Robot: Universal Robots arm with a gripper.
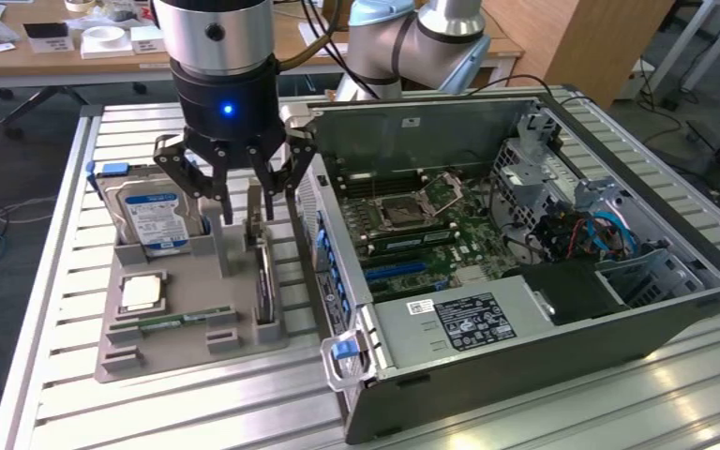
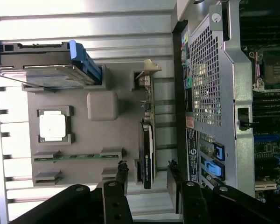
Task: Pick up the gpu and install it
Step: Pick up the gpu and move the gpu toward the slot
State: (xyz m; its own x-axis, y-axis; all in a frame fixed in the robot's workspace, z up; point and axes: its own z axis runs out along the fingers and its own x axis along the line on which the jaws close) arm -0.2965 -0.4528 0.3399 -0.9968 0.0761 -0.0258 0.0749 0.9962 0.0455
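The gpu (image 1: 262, 272) is seen standing on edge in a slot of the grey tray (image 1: 185, 361), on the side just beside the open computer case (image 1: 547, 291). It is straddled from above by the gripper (image 1: 258, 204): the fingers are spread, one on each side of the card, and nothing is grasped. In the wrist view a gap is shown between each fingertip (image 2: 122, 169) and the card. Further along the tray, a hard drive (image 1: 154, 217), a processor (image 1: 143, 292) and a memory stick (image 1: 172, 322) are held.
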